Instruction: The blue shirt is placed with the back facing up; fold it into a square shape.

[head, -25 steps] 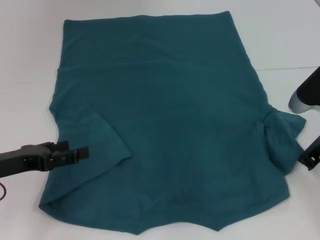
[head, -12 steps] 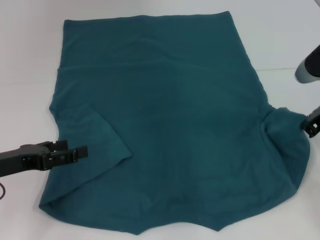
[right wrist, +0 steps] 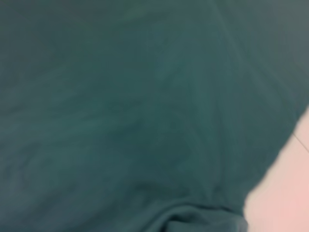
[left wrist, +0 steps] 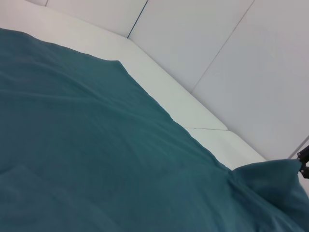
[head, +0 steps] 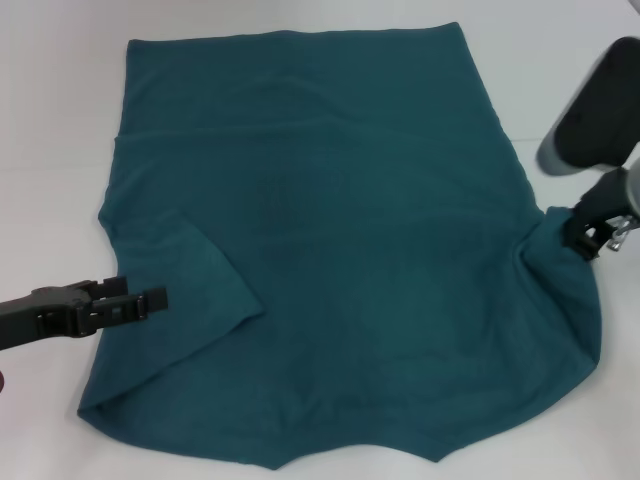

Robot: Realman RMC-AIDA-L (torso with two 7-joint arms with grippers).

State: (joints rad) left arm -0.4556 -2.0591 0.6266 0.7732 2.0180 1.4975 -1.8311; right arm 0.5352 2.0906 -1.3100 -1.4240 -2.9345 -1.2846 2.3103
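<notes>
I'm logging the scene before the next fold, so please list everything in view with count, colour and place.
blue shirt: one, dark teal-blue, spread flat over most of the table, left sleeve already folded inward, right sleeve bunched and lifted.
table: one, white, under the shirt.
wall panels: white, behind the table.
left gripper: one, black, at the shirt's left edge by the folded sleeve.
right gripper: one, black, gripping the right sleeve.

Blue shirt flat on table

Lab: bare white table, panelled wall
</notes>
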